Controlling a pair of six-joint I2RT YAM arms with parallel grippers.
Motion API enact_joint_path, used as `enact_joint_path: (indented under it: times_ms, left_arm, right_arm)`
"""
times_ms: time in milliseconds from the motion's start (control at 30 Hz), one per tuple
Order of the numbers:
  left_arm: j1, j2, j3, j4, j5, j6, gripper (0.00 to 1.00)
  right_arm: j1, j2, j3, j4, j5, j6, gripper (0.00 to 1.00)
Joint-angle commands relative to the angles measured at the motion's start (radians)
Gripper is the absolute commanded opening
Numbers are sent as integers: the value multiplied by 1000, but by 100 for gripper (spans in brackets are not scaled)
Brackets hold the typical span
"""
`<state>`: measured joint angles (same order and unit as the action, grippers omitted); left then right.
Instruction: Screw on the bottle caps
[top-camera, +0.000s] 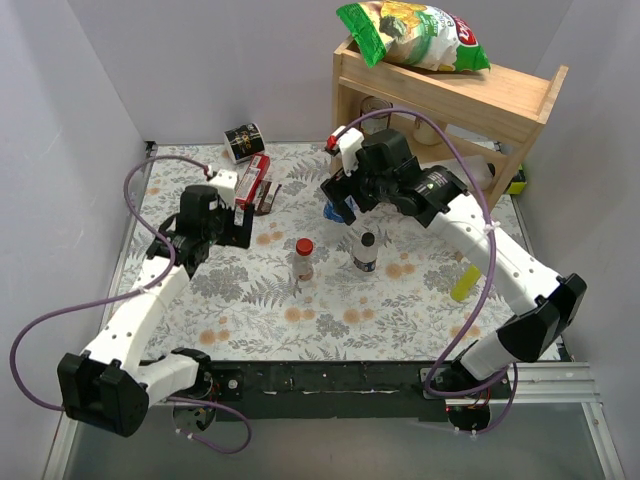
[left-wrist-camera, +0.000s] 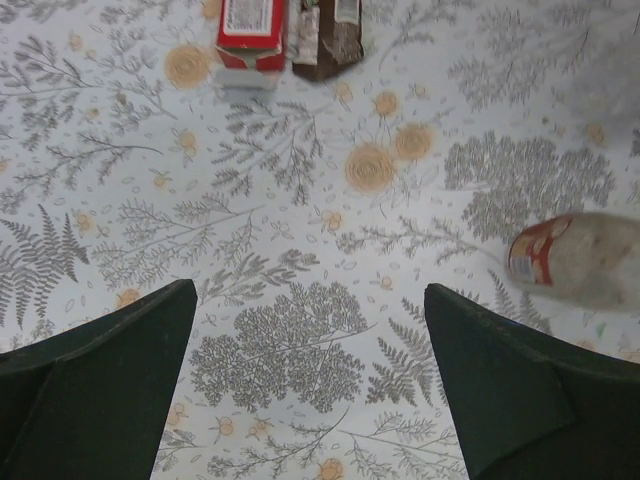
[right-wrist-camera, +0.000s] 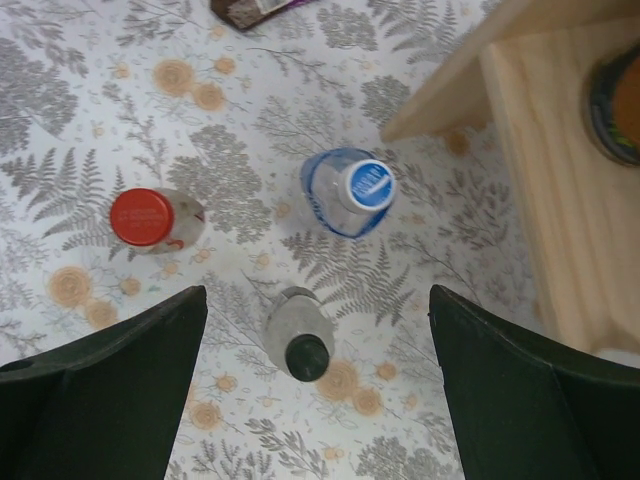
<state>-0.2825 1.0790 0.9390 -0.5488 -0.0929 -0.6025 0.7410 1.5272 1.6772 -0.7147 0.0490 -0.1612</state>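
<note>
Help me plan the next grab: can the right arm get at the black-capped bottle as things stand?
Probably yes. The right tool hangs open over the black-capped bottle, and the red-capped bottle and blue-capped bottle stand apart from it, leaving the way down free.

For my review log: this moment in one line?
left end effector: open, empty | right end effector: open, above bottles | red cap, black cap, blue cap: on bottles

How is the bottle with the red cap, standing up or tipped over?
Standing up. The bottle rests on its base, with its red cap on top, facing the overhead camera.
</note>
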Motion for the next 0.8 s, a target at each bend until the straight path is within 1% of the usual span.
enact_joint_path:
  times_ms: [0,67,167,267,333,400,533,633,767]
  left_arm:
    - [6,41,194,-10,-94,-103,98]
    - [6,36,257,4,-100,-114,98]
    - [6,7,294,12,-85,-152,98]
    - [16,-28,285,-22,-44,-174,98]
    - [16,-62,229,-45,-50,-178,98]
    - [14,-105,177,-66,-70,-164,98]
    - [16,-149,124,-86,-114,-172,98]
    - [19,-157,150,-123,-117,-189,98]
    - [19,-162,172,-134,-142,-165,98]
  right_arm:
    - [0,-113,64,-29,190,-110,98]
    - [0,-137,52,-28,282,-159,98]
    - [0,-168,47,-77,340,-204,98]
    - [-8,-220,-6,-107,345,-205,98]
    - [-15,-275,-101,-104,356,-207,98]
    - [-25,-329,-178,-111,344,-209,98]
    - [-55,-398,-270,-108,296,-190,98]
    - [-104,-417,-283,-112,258,-167,98]
    - [-163,-403,-243,-118,178,-147,98]
